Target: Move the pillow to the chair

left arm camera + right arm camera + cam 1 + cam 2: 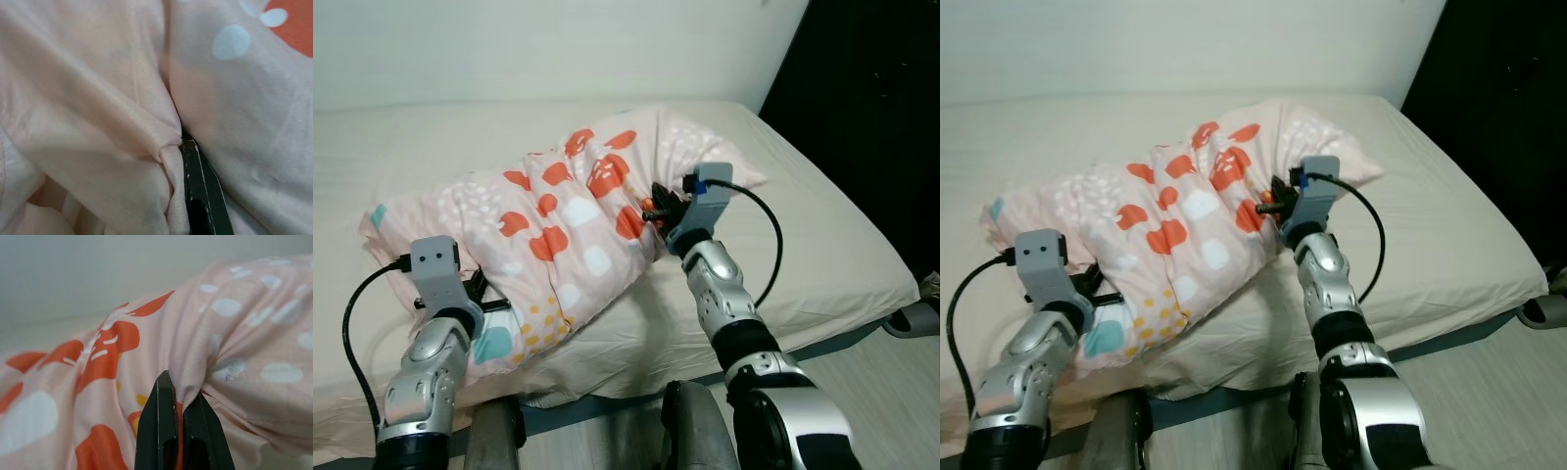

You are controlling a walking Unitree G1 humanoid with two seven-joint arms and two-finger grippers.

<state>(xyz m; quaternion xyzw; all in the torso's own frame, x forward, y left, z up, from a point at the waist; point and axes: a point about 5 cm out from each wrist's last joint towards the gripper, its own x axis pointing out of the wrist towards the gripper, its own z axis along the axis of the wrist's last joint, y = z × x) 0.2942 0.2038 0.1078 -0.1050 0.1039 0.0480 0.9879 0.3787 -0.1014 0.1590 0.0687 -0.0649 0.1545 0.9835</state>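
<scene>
So I've got the pillow (563,230) lying across the bed (822,245), roughly mid-frame in the head cam, and both arms are on it. The right gripper (179,396) sits at about 3 o'clock off the pillow's middle, and the wrist cam shows both black fingers pinched together on a thin fold of the pink cover. The left gripper (475,294) is down at about 8 o'clock, on top of the near-left end; one finger (198,186) is pressed into a crease of fabric, so I read it as clamped on the pillow too. My worry is that both grabs look like cover only, not stuffing. If I lift fast, I'd guess the fabric slides out of the right pinch, or the filling sags between the two holds and drags on the sheet. The pillow's bulk could also block my look-down view once lifted, so walking with it could mean bumping the bed edge with the robot's legs at 6 o'clock. And I can't spot the chair anywhere, so turning to find it while carrying a floppy load seems like the riskiest bit.
</scene>
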